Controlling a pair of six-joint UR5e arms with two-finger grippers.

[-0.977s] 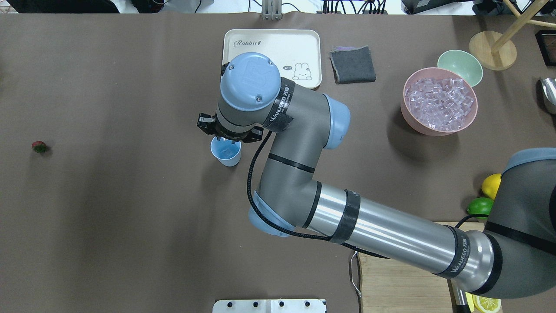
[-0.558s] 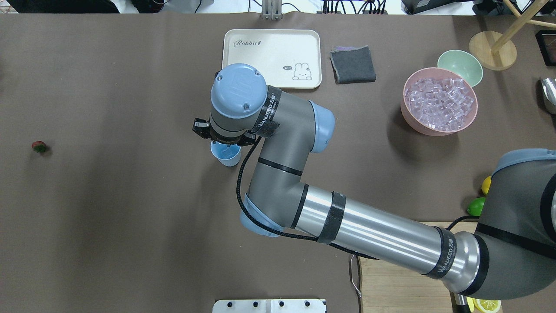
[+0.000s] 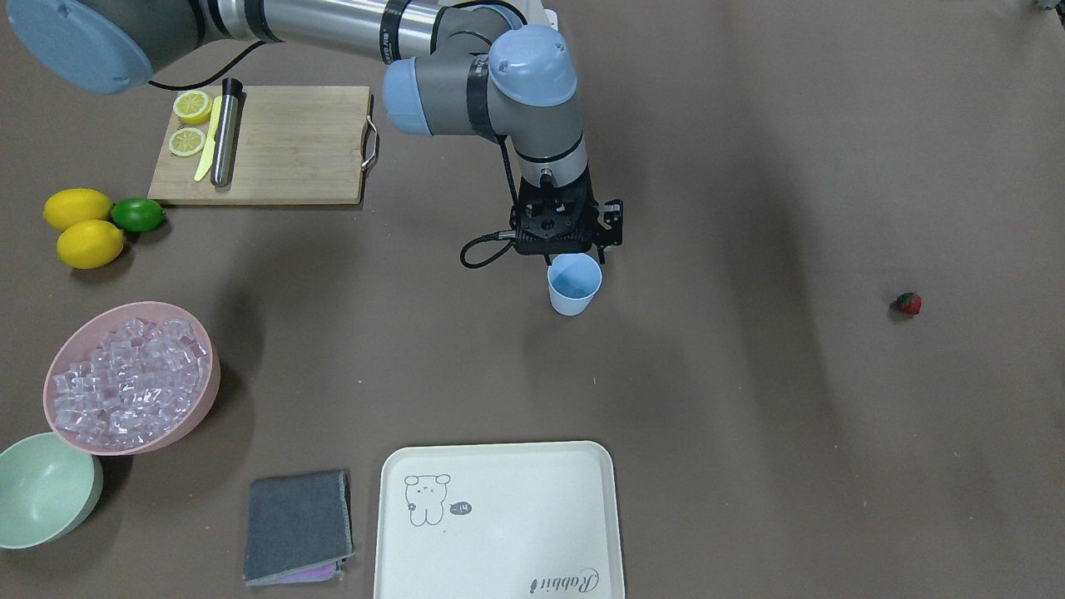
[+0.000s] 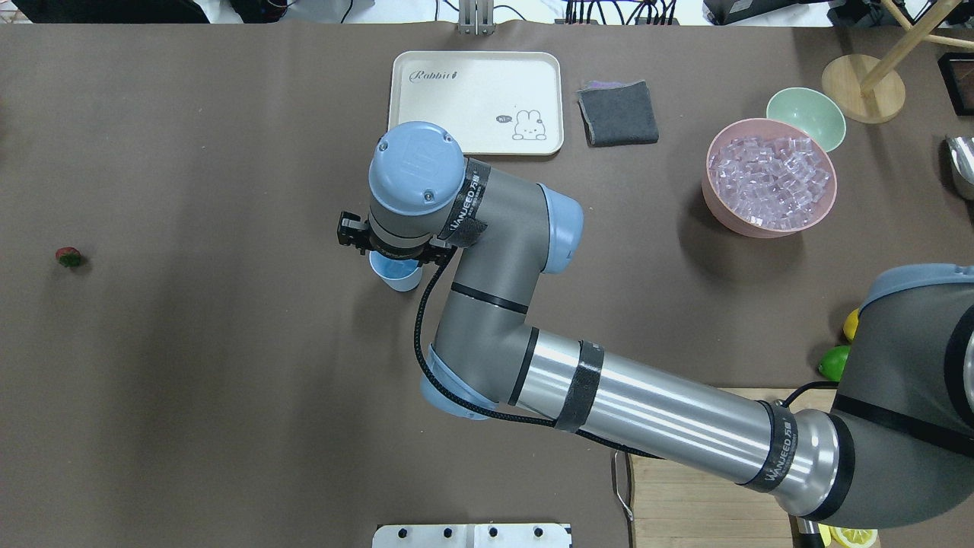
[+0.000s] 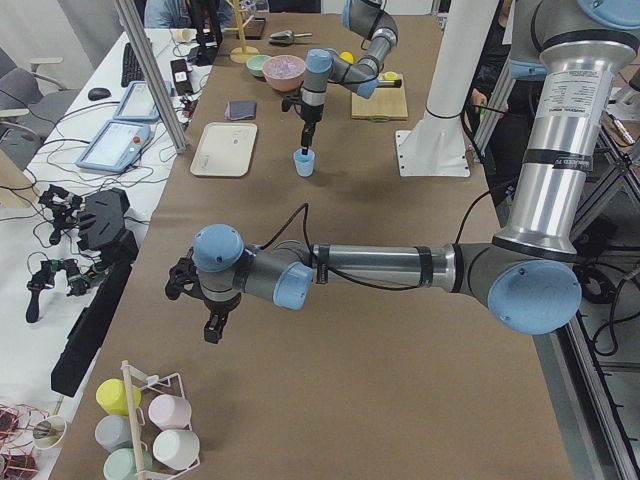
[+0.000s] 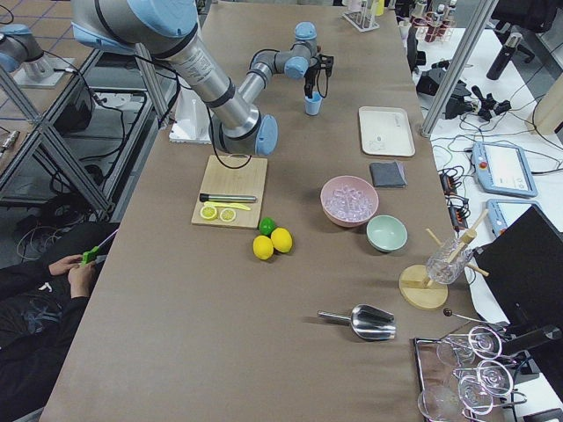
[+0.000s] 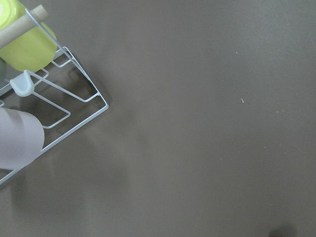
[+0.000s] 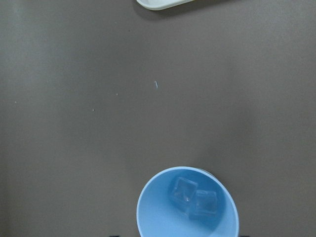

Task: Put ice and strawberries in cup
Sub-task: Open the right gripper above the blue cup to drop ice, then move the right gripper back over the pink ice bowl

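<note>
The right gripper hangs straight down over the cup, its tip just above the rim. The wrist hides the fingers from overhead but the wrist camera shows their tips on either side of the cup, so the jaws are apart. The cup stands upright on the table, and two ice cubes lie side by side on its bottom.

Beyond the cup, on the operators' side, lies a cream tray, with a folded grey cloth beside it. Farther to the robot's right of the cup sits a pink bowl heaped with more ice, touching a pale green bowl. On the robot's side of the cup, to its right, are a cutting board, two lemons and a lime.

The strawberry lies alone, well apart from the cup on the robot's left.

Farther from the cup that way, the left gripper hangs above the table near a wire cup rack; its jaw state cannot be told.
</note>
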